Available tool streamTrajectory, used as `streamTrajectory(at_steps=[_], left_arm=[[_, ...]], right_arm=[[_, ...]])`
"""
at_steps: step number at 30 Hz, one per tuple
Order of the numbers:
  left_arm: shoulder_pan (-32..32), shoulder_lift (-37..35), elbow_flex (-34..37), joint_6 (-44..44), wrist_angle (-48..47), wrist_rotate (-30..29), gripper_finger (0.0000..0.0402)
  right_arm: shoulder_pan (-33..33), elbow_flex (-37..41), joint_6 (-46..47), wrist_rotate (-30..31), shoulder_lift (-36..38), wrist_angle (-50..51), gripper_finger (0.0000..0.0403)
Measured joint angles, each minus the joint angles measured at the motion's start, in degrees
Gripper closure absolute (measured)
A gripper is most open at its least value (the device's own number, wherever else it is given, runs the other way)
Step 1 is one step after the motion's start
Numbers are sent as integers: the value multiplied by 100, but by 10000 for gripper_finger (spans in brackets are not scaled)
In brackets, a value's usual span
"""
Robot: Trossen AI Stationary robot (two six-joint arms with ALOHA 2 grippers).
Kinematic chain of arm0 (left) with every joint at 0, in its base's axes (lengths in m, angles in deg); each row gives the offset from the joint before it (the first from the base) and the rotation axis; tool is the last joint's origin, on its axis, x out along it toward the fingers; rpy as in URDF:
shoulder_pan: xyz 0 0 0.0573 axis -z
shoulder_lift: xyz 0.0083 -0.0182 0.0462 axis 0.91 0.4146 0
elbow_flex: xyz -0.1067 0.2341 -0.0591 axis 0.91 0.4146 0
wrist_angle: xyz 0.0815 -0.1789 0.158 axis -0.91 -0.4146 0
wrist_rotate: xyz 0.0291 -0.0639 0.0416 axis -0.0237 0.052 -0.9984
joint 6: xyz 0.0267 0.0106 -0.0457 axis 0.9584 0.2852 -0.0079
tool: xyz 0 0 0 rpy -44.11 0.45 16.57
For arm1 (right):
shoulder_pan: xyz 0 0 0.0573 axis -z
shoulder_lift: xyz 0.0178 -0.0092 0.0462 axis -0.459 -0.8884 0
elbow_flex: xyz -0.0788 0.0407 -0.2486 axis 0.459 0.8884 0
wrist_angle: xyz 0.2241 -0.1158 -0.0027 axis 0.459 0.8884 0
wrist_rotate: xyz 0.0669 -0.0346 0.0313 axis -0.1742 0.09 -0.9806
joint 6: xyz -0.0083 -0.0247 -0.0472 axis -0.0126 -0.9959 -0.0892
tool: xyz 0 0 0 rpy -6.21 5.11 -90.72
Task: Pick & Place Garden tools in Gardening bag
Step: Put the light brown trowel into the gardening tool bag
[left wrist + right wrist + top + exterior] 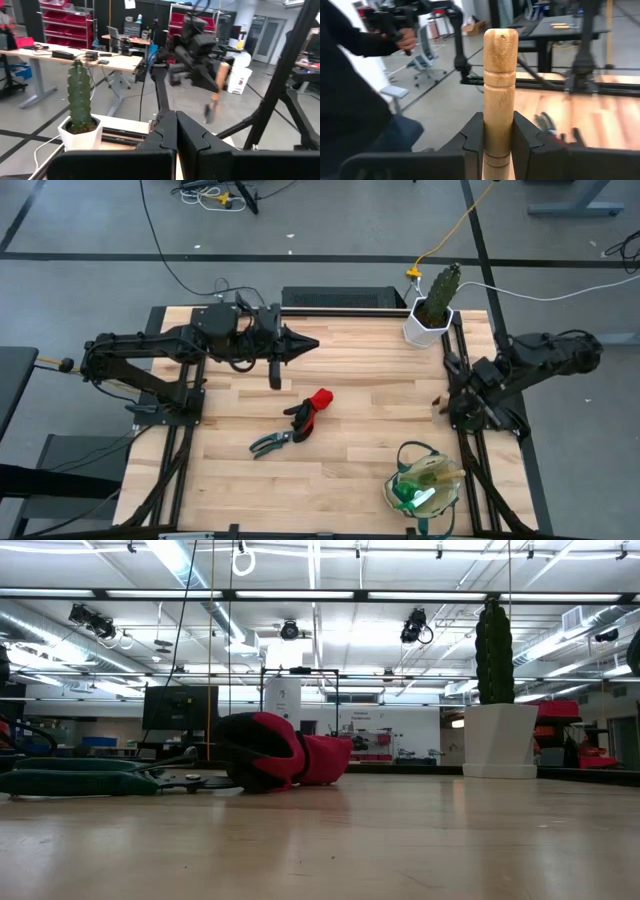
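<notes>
My right gripper (443, 402) (498, 122) is shut on the wooden-handled trowel (500, 75) over the table's right edge. The left wrist view shows the trowel (219, 80) in the air. My left gripper (308, 343) (176, 131) is shut and empty, above the far left part of the table. The red-and-black gloves (312, 410) (285, 752) and the dark-handled pruners (270, 443) (85, 781) lie flat on the table's middle. The beige gardening bag (425, 488) stands at the near right corner, with the green-and-white spray bottle (412, 494) inside. My right gripper pinches the trowel's wooden handle (498, 145) between its two fingers (472, 137), at the grooved part. The handle stands upright across the fingers and its rounded free end (500, 37) sticks up above them. The blade shows below the handle. The trowel is lifted clear of the table.
A green cactus in a white pot (432, 310) (498, 730) stands at the far right corner. A person in a dark sleeve (355, 95) is beyond the table's edge in the right wrist view. Bare wood lies between the gloves and the bag (360, 450).
</notes>
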Motion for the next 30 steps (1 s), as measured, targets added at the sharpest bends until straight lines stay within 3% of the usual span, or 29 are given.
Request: streamTrajectory(at_steps=[13,30], left_arm=[[0,4,0,-3,-2,-487,399],[-2,4,0,-171,0,-652,399]], right_arm=[[-1028,914,123,-13,231,-680,349],[-2445,2630,386,298,337,-2864,349]])
